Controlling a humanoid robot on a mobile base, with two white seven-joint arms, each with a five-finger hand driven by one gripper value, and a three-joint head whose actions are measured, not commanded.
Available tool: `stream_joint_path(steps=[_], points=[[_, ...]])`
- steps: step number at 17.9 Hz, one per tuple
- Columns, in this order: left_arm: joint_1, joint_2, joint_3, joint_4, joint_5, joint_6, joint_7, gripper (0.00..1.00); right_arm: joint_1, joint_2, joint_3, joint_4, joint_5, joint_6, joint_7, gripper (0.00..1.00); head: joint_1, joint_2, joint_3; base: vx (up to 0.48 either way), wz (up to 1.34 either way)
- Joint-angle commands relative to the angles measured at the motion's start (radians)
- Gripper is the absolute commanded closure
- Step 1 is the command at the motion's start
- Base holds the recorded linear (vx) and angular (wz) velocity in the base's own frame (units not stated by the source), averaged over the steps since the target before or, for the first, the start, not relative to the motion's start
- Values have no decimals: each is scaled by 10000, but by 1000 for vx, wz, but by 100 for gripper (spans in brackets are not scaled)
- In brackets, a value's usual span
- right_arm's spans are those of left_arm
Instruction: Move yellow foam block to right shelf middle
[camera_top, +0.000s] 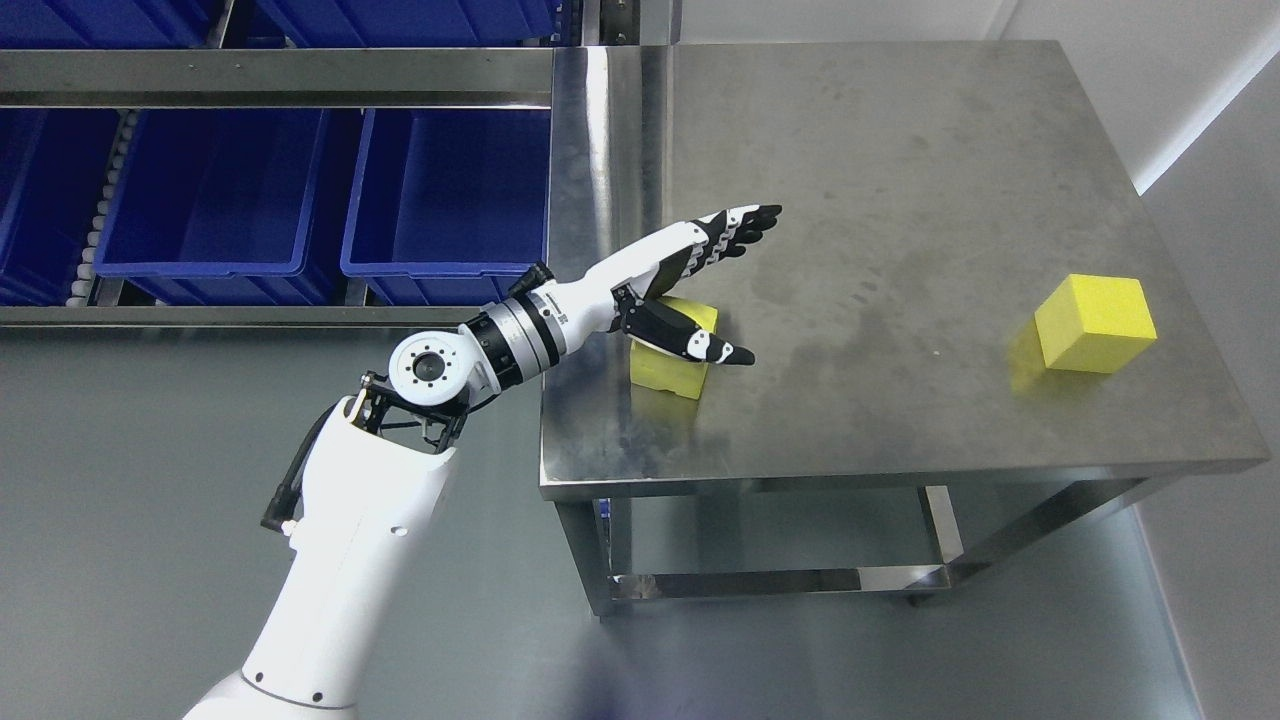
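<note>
Two yellow foam blocks lie on the steel table (900, 180). One yellow block (670, 368) sits near the table's left front, partly hidden under my left hand (725, 285). That hand hovers over it, fingers (745, 225) stretched flat and thumb (700, 345) spread, holding nothing. The other yellow block (1095, 322) stands alone near the table's right edge. My right arm does not show.
A metal shelf rack (280, 85) stands to the left of the table, holding several blue bins (450, 195) on roller rails. The table's left edge lies close to the rack. Grey floor surrounds the table, with a white wall at the far right.
</note>
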Motion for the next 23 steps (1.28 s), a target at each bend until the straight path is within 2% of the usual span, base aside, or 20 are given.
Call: stream_joint_path(steps=[1, 8, 12, 17, 19, 23], points=[[327, 1047, 101, -660, -312, -1, -489, 0, 15, -175, 5, -175, 31, -5, 7, 0, 0, 0, 0, 0, 0], [497, 1125, 792, -722, -312, -33, -1197, 0, 15, -175, 5, -175, 31, -5, 7, 0, 0, 0, 0, 0, 0], [-9, -82, 2049, -783, -220, 29, -1197, 0, 15, -175, 5, -175, 31, -5, 7, 0, 0, 0, 0, 0, 0], [-25, -82, 2051, -829, 838, 564, -1288, 0, 15, -175, 5, -175, 31, -5, 7, 0, 0, 0, 0, 0, 0], [51, -82, 2096, -997, 946, 581, -1975, 0, 15, -175, 5, -175, 31, -5, 7, 0, 0, 0, 0, 0, 0], [602, 464, 2112, -1366, 992, 581, -2852, 0, 15, -175, 5, -175, 31, -5, 7, 0, 0, 0, 0, 0, 0]])
